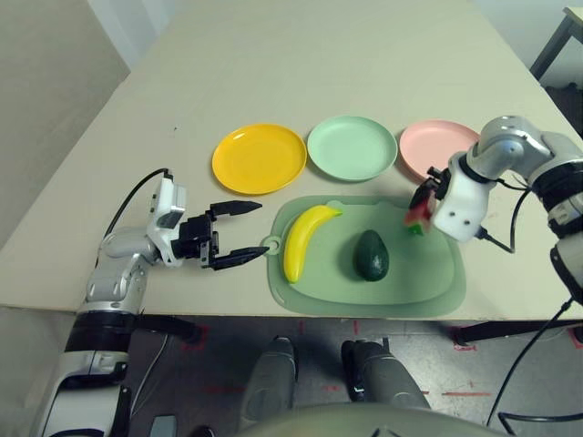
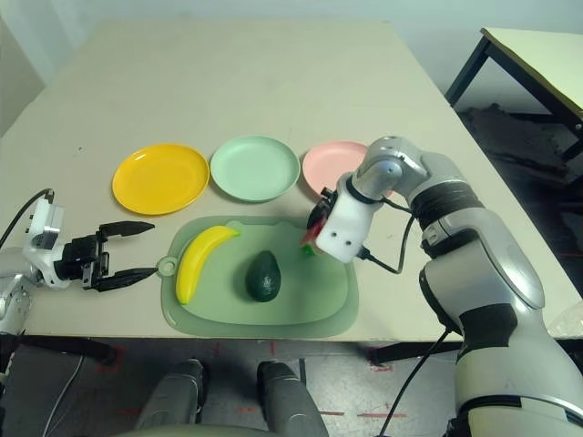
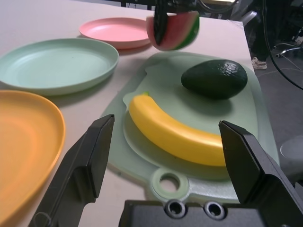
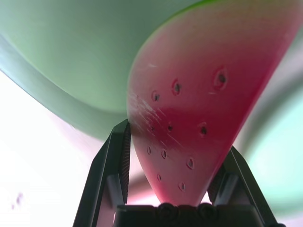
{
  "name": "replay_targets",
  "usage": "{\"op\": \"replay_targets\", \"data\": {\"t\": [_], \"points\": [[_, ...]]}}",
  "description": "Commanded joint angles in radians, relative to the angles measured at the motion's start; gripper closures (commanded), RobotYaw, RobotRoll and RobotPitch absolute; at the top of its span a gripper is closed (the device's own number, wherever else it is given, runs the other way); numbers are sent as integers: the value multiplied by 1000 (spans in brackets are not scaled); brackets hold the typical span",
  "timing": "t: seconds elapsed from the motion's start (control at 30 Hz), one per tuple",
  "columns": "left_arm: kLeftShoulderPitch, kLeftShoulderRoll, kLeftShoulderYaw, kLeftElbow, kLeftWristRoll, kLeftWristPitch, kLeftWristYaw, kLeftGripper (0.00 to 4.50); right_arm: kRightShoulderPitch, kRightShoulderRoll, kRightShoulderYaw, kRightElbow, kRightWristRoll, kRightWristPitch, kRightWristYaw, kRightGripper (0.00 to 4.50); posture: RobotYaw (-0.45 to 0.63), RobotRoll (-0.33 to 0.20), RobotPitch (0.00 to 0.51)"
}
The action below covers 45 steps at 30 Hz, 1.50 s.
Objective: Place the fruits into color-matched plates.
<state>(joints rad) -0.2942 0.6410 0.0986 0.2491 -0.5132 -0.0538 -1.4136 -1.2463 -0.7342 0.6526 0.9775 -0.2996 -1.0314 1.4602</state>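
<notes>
The right tool (image 4: 173, 156) pinches the red watermelon wedge with green rind (image 3: 173, 30), held above the far right corner of the light-green mat (image 1: 410, 282), beside the pale pink plate (image 1: 433, 146). The left tool (image 1: 239, 233) hangs spread beside the mat's ring tab. The curved yellow banana (image 1: 305, 241) and dark green avocado (image 1: 371, 255) lie on the mat.

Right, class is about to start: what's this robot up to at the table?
It is sorting toy fruit onto plates of matching colour. The right gripper is shut on the watermelon wedge, held above the green mat near the pink plate. The banana and avocado lie on the mat. The left gripper waits open beside it. All three plates are empty.
</notes>
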Motion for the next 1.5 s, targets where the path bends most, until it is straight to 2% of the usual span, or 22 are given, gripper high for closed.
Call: {"op": "replay_targets", "data": {"t": [0.03, 0.13, 0.27, 0.37, 0.53, 0.77, 0.97, 1.0, 1.2, 1.33, 1.4, 1.5], "points": [[-13, -16, 6, -6, -12, 32, 22, 0, -41, -11, -42, 34, -14, 45, -18, 2345, 118, 0, 149], [-55, -33, 22, -41, -32, 90, 90, 0, -83, -21, -39, 99, -108, 90, -116, 2345, 105, 0, 146], [-129, -36, 21, -43, 0, 130, 193, 0, -156, -25, 49, 211, -354, 229, -408, 2345, 114, 0, 142], [-151, -39, 11, -61, 13, 161, 250, 0, -167, -17, 105, 266, -467, 254, -540, 2345, 123, 0, 142], [-162, -51, -4, -136, 10, 224, 312, 0, -148, 14, 147, 331, -560, 291, -689, 2345, 146, 0, 141], [-137, -47, -32, -169, 34, 238, 315, 0, -110, 46, 147, 370, -597, 338, -758, 2345, 156, 0, 145], [-139, -43, -29, -156, 41, 232, 307, 0, -106, 45, 136, 373, -594, 331, -760, 236, 151, 0, 144], [-140, -42, -28, -151, 42, 230, 303, 0, -106, 43, 132, 372, -589, 324, -752, 16, 149, 0, 142], [-153, -30, -34, -122, 46, 214, 249, 0, -140, 14, 109, 354, -558, 227, -636, 16, 126, 0, 141], [-157, 12, -46, -73, 65, 172, 150, 0, -191, 2, 56, 326, -484, 128, -455, 16, 111, 0, 142], [-160, 37, -49, -44, 64, 149, 85, 0, -202, 13, -7, 308, -373, 101, -267, 16, 105, 0, 144], [-154, 64, -54, -28, 41, 114, -31, 0, -148, 50, -118, 180, -89, 238, 88, 16, 98, 0, 148]]}}
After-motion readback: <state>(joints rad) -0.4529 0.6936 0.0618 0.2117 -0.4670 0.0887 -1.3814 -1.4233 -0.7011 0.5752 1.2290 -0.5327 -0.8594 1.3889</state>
